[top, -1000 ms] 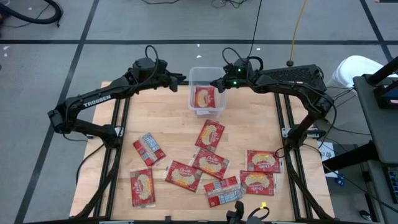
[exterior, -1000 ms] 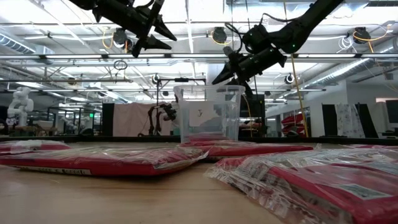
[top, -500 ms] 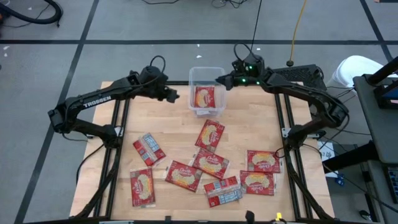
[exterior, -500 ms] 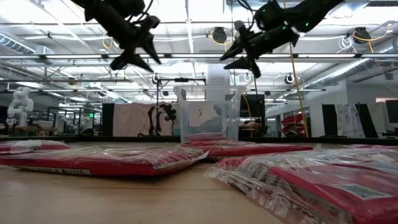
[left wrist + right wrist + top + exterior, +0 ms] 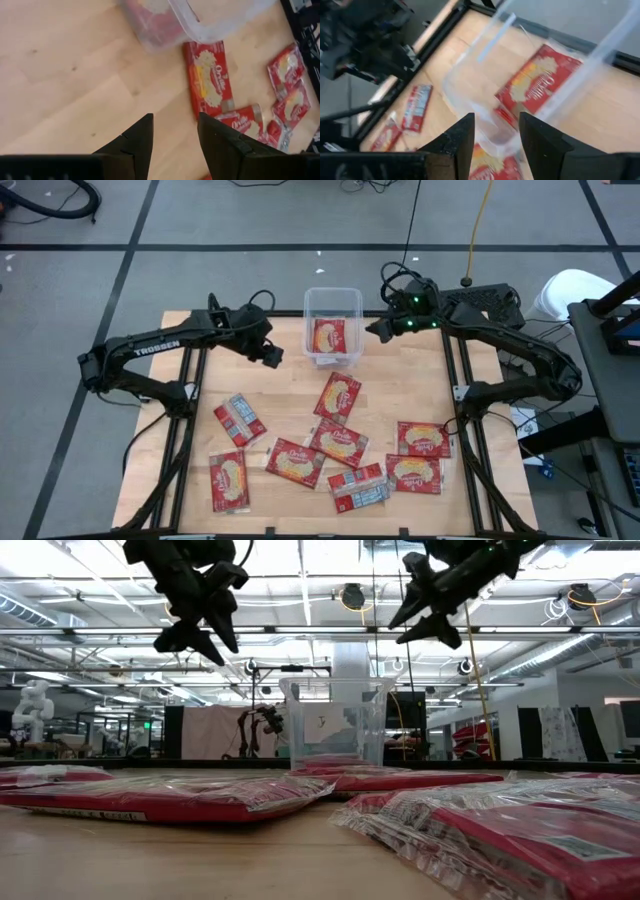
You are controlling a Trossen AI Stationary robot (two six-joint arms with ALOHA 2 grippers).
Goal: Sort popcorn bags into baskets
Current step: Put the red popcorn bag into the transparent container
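A clear basket (image 5: 332, 300) stands at the table's far middle with one red popcorn bag (image 5: 330, 337) lying flat in it. Several more popcorn bags lie flat on the wood nearer the front, among them one (image 5: 338, 398) just in front of the basket and one (image 5: 240, 418) at the left. My left gripper (image 5: 272, 355) hangs open in the air left of the basket, tipped downward, with nothing between its fingers (image 5: 175, 142). My right gripper (image 5: 372, 330) hangs open high at the basket's right side, also empty (image 5: 496, 142).
Bare wood lies left and right of the basket. Bags crowd the near middle and near right (image 5: 414, 473). Black frame rails (image 5: 190, 380) run along both table sides. In the low view both grippers (image 5: 195, 635) (image 5: 420, 615) hang well above the basket's rim (image 5: 335, 682).
My left gripper has drawn back from the basket toward the table's near-left, sinking and tipping its fingers downward. My right gripper has pulled away from above the basket toward the table's right edge and risen. Neither has changed its opening. The bags lie still.
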